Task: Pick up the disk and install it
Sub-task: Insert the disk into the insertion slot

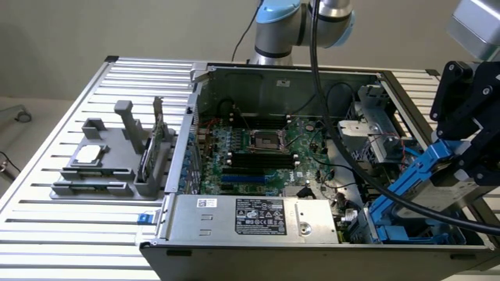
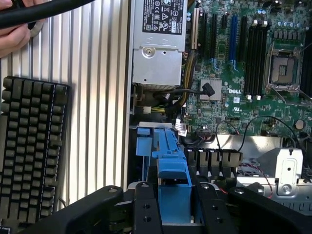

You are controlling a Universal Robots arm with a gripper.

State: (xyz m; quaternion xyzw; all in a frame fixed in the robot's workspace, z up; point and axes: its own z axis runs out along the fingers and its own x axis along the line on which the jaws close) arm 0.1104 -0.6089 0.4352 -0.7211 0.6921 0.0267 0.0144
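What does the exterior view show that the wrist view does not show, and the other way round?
Exterior view: a grey fixture with a small silver chip on it, beside the computer case. Wrist view: a black keyboard and a person's hand. Both: the fingers clamping the blue-framed disk, the motherboard, the grey box with a sticker.

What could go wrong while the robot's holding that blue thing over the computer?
The disk hangs tilted in the gripper, so it might jam against the blue bay instead of sliding in. The thick black cable hangs clear of the disk for now but could snag on it.
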